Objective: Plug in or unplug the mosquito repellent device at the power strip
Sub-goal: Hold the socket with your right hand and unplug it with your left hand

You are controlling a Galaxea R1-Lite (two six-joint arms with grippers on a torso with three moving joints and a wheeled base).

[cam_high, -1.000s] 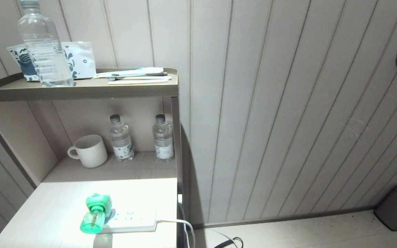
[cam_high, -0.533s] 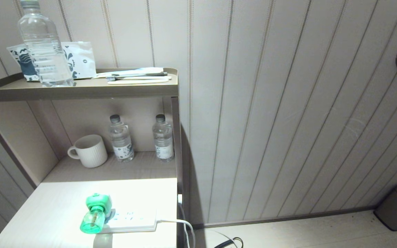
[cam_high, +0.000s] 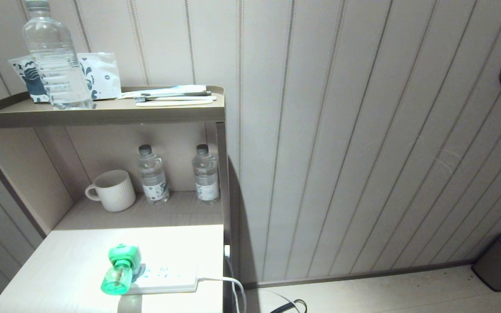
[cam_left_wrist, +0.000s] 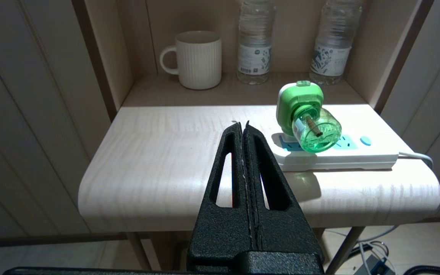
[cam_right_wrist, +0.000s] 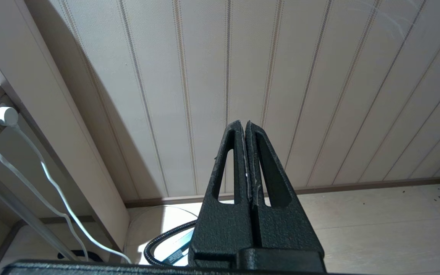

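Presently catalogued, with the power strip [cam_high: 168, 278] as reference landmark.

Item 1, power strip: flat, white, lying on the pale tabletop [cam_high: 59, 269], its long axis running across the table parallel to the front edge, cord [cam_high: 222, 281] leaving at the end nearest the wall.

Item 2, mosquito repellent device [cam_high: 121, 268]: seated in the strip's end socket farthest from the cord, green head against the strip's face, translucent bottle jutting out toward the robot and slightly upward.

Item 3, left gripper [cam_left_wrist: 243, 128]: closed, holding nothing, hovering in front of the table, short of the strip and off toward its cord-free end; the device lies ahead and to the side of the tips, apart from them.

Item 4, right gripper [cam_right_wrist: 244, 126]: closed, empty, facing the panelled wall beyond the strip's cord end.

Judgement: the left arm is the nearer; unplugging looks to be the step ahead, and the jaws must first part.

Background: mug [cam_high: 112, 190] and two water bottles [cam_high: 152, 176] behind the strip.
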